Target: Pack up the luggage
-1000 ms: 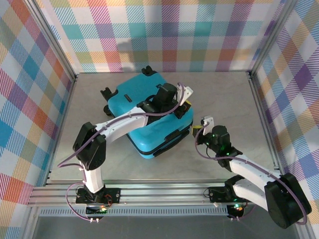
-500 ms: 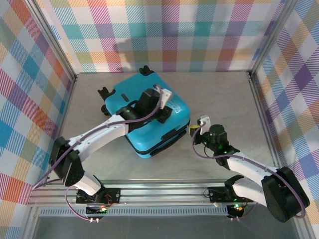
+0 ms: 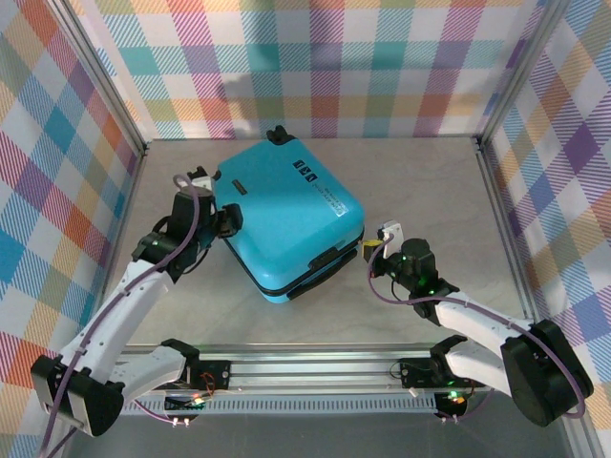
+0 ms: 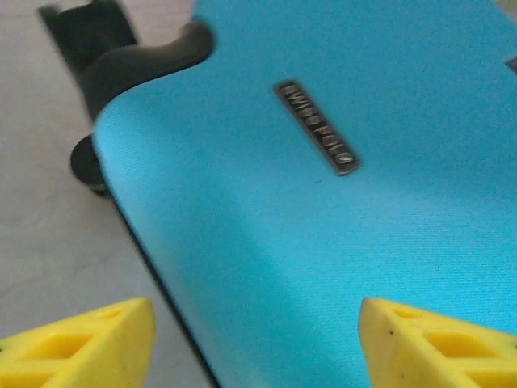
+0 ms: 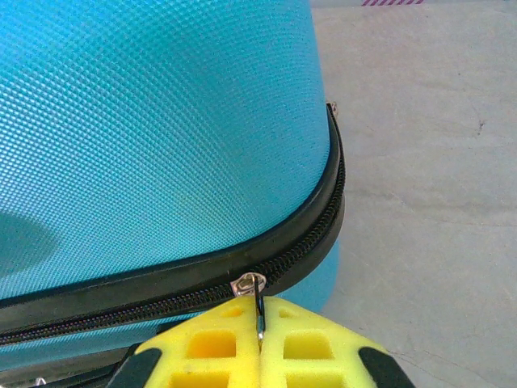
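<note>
— Where has your left arm gone? A second ago it lay across the lid.

— I've pulled it off. My left gripper [image 4: 262, 343] now sits at the left side of the luggage [image 3: 286, 215], near the wheel [image 4: 87, 36] corner. Its fingers are spread with nothing between them. From its wrist I look along the blue shell past the small label [image 4: 315, 127].

— So nothing holds the lid down?

— Nothing of mine. The case lies flat and closed in the middle of the table [image 3: 430, 181]. It hasn't sprung open since I let go, so I judge the lid stays down by itself.

— And the right?

— My right gripper [image 5: 260, 339] hasn't budged. Its pads are pressed together on the zipper pull [image 5: 257, 303], at the near right corner where the black zipper seam [image 5: 161, 295] bends round.

— What does that leave?

— Running the zip, I think. With the left arm clear of the shell, the pull's path along the seam looks free. The risk is that the case slides when I tug, since nothing pins it now, so I may want the left gripper back to brace it
</note>
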`<state>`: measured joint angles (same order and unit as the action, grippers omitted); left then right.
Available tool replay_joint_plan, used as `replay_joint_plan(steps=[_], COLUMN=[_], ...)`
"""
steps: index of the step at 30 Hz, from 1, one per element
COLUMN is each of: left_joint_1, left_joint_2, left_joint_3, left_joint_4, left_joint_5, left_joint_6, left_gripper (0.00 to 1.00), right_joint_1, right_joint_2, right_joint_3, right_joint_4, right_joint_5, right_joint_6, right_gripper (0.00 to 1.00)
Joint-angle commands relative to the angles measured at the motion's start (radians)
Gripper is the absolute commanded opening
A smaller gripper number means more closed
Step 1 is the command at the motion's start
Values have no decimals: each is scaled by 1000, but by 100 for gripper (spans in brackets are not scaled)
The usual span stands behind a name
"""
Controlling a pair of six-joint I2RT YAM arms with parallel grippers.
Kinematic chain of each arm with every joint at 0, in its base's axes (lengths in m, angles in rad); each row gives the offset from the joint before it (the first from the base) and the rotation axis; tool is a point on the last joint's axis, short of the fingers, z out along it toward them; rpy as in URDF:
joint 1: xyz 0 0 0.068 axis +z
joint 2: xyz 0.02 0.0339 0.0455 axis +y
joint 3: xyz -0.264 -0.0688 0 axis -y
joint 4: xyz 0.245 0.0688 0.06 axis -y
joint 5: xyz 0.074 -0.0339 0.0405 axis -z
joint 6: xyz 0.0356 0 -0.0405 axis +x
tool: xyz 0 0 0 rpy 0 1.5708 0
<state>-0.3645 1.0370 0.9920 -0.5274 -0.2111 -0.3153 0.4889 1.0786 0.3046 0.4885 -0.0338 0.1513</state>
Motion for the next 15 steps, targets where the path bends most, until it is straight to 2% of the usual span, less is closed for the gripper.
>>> replay_joint_plan(steps=[1,8,15], left_joint_1=[44,109,136], left_joint_2=[-25,4,37], left_joint_3=[-44,-96,-108], left_joint_4=[-29,55,112], left_joint_5=[11,144,208], left_joint_6=[-55,-87,-96], left_gripper=[74,77,79], right_joint_1=[8,11,13], right_joint_2=[-22,-22,-44], right_joint_3=[27,27,19], right_joint_4=[62,60,52], right_joint_5=[10,6,15], right_joint_6=[-10,-10,-10], right_gripper=[0,0,0])
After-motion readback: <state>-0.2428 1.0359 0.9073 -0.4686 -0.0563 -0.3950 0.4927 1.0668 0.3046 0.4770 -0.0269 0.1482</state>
